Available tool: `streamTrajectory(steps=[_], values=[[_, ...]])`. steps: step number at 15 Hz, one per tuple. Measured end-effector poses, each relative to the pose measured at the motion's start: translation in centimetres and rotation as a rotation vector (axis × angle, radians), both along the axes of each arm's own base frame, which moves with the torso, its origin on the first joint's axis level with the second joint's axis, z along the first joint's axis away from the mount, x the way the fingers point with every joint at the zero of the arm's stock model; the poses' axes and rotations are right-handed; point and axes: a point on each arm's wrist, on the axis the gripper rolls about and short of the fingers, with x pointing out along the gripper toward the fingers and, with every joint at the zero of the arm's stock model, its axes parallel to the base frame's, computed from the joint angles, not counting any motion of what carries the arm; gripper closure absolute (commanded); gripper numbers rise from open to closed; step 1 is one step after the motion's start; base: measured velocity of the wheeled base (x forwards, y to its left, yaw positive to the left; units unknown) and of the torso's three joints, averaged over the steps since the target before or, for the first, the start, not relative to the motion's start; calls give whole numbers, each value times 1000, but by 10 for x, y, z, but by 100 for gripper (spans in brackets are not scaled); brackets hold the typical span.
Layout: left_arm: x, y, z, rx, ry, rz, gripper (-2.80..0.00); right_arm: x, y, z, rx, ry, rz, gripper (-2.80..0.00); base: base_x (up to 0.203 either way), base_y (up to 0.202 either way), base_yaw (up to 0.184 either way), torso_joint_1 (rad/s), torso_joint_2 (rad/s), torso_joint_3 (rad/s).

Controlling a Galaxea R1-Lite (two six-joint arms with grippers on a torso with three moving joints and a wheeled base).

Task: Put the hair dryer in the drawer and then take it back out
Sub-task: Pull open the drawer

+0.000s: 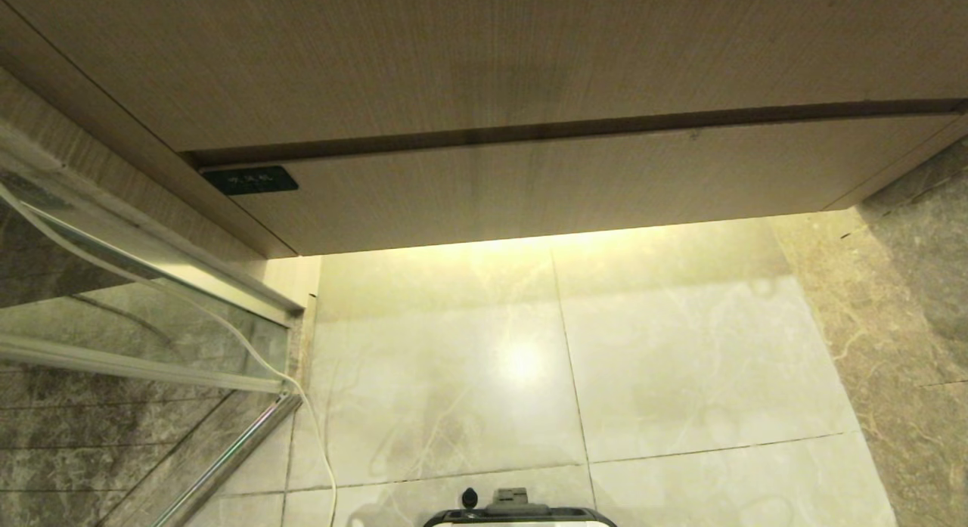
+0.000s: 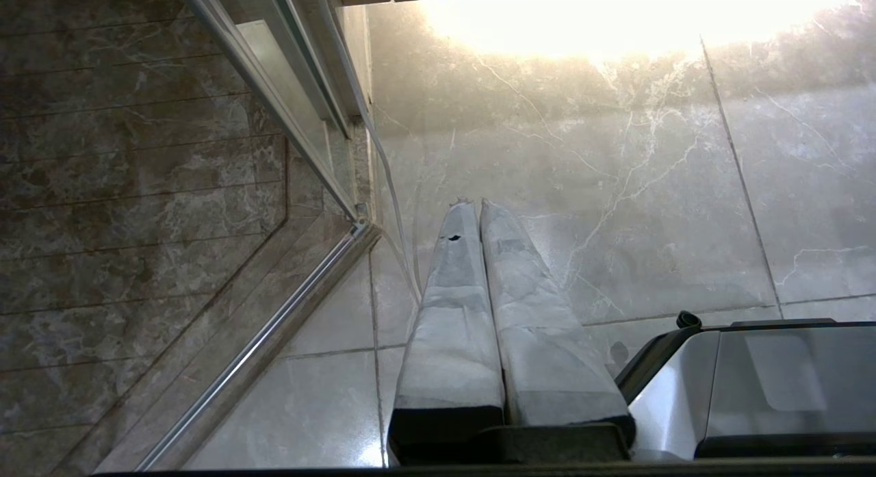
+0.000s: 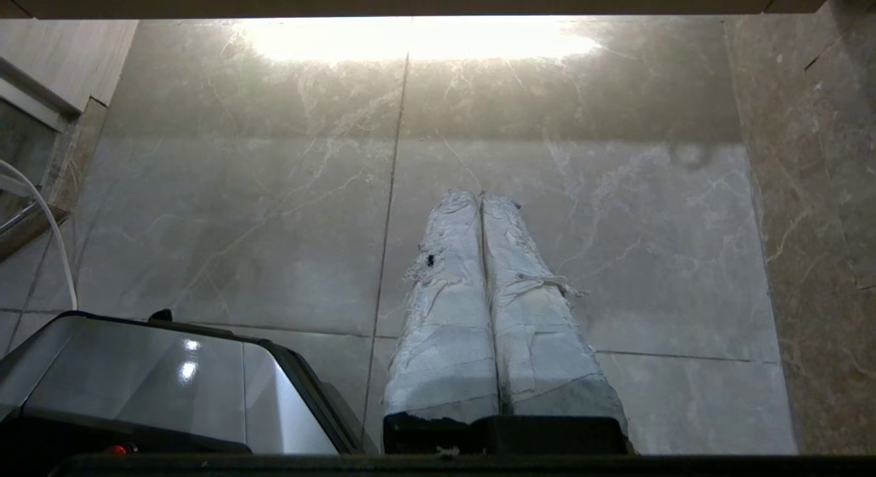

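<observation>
Glossy pale marble floor tiles [image 1: 681, 361] fill the lower head view, lit from under the cabinet. Across the upper frame runs the wide light-wood drawer [image 1: 575, 194], shut, its small black label [image 1: 250, 180] at its left corner. The hair dryer appears nowhere. Left gripper [image 2: 477, 204] and right gripper [image 3: 481, 196], both cloth-wrapped, hang over the tiles, fingers pressed together, empty.
</observation>
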Motion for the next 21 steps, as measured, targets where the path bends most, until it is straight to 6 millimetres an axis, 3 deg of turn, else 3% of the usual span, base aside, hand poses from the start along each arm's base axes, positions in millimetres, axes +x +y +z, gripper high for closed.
streamTrajectory(steps=[8,9,11,14,16,17,19,20,21], values=[[0,0,0,0,0,0,0,-1,0,2,-52,-16,4,0,0,0,0,0,0,0],[0,0,0,0,0,0,0,-6,-1,16,-48,-52,6,0,0,0,0,0,0,0],[0,0,0,0,0,1,0,-31,-4,67,-22,-179,7,0,0,0,0,0,0,0],[0,0,0,0,0,0,0,-103,-14,190,47,-399,30,0,0,0,0,0,0,0],[0,0,0,0,0,0,0,-131,-18,266,77,-432,81,0,0,0,0,0,0,0],[0,0,0,0,0,0,0,-127,-18,294,76,-398,111,0,0,0,0,0,0,0],[0,0,0,0,0,0,0,-83,-12,336,45,-225,174,0,0,0,0,0,0,0],[0,0,0,0,0,1,0,-52,-7,346,22,-114,200,-242,0,0,0,0,0,0],[0,0,0,0,0,1,0,-12,1,348,-7,30,238,-280,0,0,0,0,0,0]])
